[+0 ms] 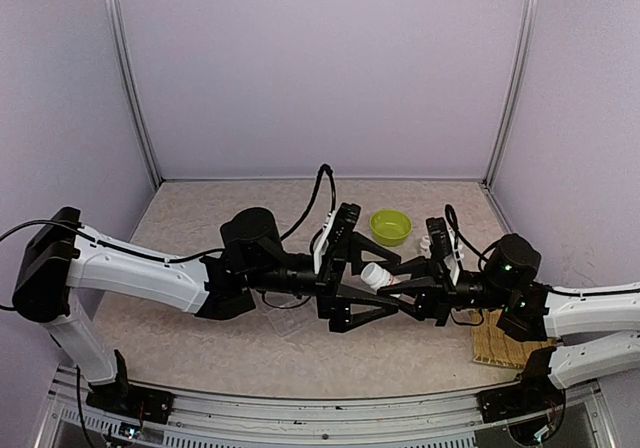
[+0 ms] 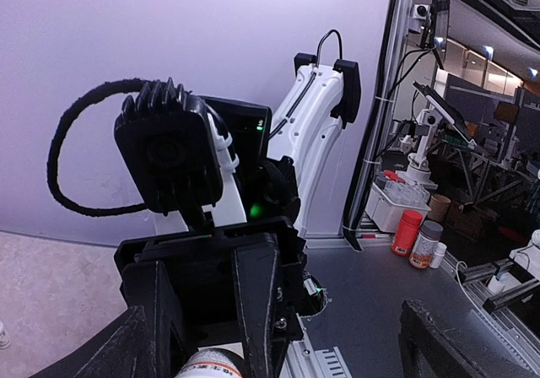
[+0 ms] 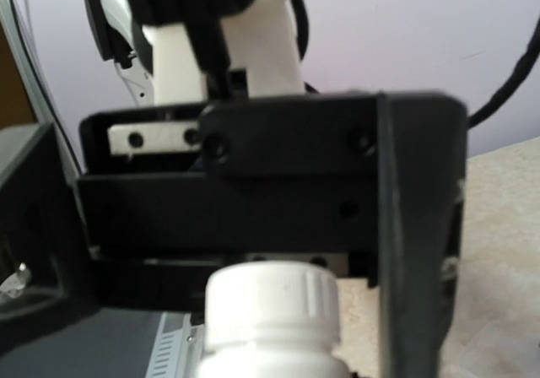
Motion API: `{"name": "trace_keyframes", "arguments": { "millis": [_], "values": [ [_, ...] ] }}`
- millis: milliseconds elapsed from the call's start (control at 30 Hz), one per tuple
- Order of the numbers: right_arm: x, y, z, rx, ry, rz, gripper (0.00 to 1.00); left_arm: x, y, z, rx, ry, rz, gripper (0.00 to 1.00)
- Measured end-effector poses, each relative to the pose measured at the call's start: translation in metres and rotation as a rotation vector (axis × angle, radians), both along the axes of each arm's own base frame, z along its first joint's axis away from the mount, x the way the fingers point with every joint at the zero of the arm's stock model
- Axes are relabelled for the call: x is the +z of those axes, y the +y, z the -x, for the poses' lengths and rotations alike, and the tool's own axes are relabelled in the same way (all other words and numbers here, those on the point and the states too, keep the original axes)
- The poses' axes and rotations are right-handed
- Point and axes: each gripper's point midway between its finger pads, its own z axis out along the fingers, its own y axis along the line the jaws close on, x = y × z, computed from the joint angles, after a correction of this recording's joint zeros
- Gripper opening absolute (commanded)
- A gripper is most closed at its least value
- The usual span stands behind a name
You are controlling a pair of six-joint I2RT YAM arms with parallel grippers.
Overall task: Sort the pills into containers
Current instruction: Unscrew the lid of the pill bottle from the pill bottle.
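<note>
A small white bottle [image 1: 376, 275] with a red band hangs above the table middle, and my right gripper [image 1: 405, 288] is shut on its body. Its ribbed white cap [image 3: 270, 306] fills the lower right wrist view. My left gripper [image 1: 386, 284] faces it with the jaws wide open on either side of the cap end, touching nothing that I can see. The left wrist view shows only the bottle's banded edge [image 2: 211, 365] at the bottom. No pills show in any view. A faint clear flat box [image 1: 288, 323], possibly the containers, lies under the left forearm.
A lime-green bowl [image 1: 390, 227] stands behind the grippers. A second small white bottle [image 1: 431, 241] stands to its right. A bamboo mat [image 1: 498, 344] lies at the right front under the right arm. Pale walls close the back and sides.
</note>
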Motion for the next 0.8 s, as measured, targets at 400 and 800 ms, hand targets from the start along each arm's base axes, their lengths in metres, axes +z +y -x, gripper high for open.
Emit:
{"name": "trace_keyframes", "arguments": {
  "millis": [400, 800],
  "values": [
    [0.003, -0.003, -0.013, -0.085, 0.007, -0.007, 0.01, -0.002, -0.002, -0.007, 0.052, -0.038, 0.001, 0.99],
    [0.008, -0.011, -0.021, -0.166, 0.006, -0.008, 0.00, -0.003, -0.004, -0.011, 0.125, -0.082, -0.014, 0.99]
  ]
}}
